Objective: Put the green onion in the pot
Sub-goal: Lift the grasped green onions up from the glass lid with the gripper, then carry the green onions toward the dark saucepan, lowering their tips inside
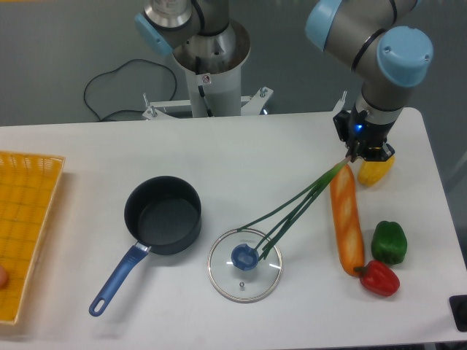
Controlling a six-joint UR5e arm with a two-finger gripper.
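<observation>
The green onion [303, 200] stretches diagonally from its pale end at the upper right down to its thin dark leaves, which reach over the glass lid. My gripper [356, 156] points down at the right rear of the table, and its fingers meet the onion's pale end, apparently shut on it. The pot [163, 215], a dark round saucepan with a blue handle [117, 281], stands open and empty left of centre, well apart from the onion and the gripper.
A glass lid [219, 273] with a blue knob lies right of the pot. A long orange bread loaf [346, 219], a green bell pepper [389, 242], a red pepper [379, 278] and a yellow item [377, 172] sit at right. A yellow basket [22, 233] is at left.
</observation>
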